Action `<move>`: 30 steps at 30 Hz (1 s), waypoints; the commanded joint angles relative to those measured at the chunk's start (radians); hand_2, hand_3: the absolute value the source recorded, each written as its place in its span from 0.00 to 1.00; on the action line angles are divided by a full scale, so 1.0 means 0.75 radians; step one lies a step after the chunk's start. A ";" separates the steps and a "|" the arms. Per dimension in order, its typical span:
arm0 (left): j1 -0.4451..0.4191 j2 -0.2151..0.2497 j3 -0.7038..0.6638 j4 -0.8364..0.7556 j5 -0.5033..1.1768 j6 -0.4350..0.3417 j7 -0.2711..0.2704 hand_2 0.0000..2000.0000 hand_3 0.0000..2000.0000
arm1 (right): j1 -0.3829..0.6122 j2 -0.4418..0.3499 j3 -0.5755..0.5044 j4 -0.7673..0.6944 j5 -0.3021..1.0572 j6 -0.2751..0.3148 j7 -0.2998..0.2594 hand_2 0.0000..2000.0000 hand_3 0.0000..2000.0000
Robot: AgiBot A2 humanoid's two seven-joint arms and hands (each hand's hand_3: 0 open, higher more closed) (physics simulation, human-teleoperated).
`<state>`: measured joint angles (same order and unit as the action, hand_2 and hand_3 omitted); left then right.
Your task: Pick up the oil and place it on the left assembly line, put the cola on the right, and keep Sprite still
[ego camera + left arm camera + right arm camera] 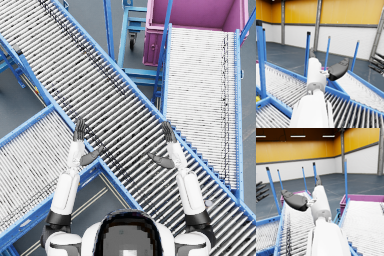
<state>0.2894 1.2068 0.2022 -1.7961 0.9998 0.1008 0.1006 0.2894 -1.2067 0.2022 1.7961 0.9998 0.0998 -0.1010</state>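
Low in the frame, our left hand (pixel 80 143) and right hand (pixel 169 146) hover over the middle conveyor (pixel 115 105), both empty with fingers spread. No oil, cola or Sprite shows in any view, so we judge we should wait, hands apart above the rollers. The left conveyor (pixel 30 155), the right conveyor (pixel 200 90) and the pink bin (pixel 200 15) at upper right are cut off.

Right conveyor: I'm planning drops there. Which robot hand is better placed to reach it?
Probably the right: the right robot hand hangs open near the right conveyor, while the left robot hand sits across the middle conveyor.
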 commanded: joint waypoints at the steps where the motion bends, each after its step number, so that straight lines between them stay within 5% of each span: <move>1: 0.000 0.000 0.000 0.000 0.000 0.000 0.000 0.00 0.00 | 0.000 0.000 0.000 0.000 0.000 0.000 0.000 0.00 0.00; 30: 0.000 0.000 0.000 0.000 0.000 0.000 0.000 0.00 0.00 | 0.000 0.000 0.000 0.000 0.000 0.000 0.000 0.00 0.00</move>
<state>0.2894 1.2068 0.2022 -1.7961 0.9998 0.1008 0.1006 0.2894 -1.2067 0.2022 1.7961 0.9998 0.0998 -0.1010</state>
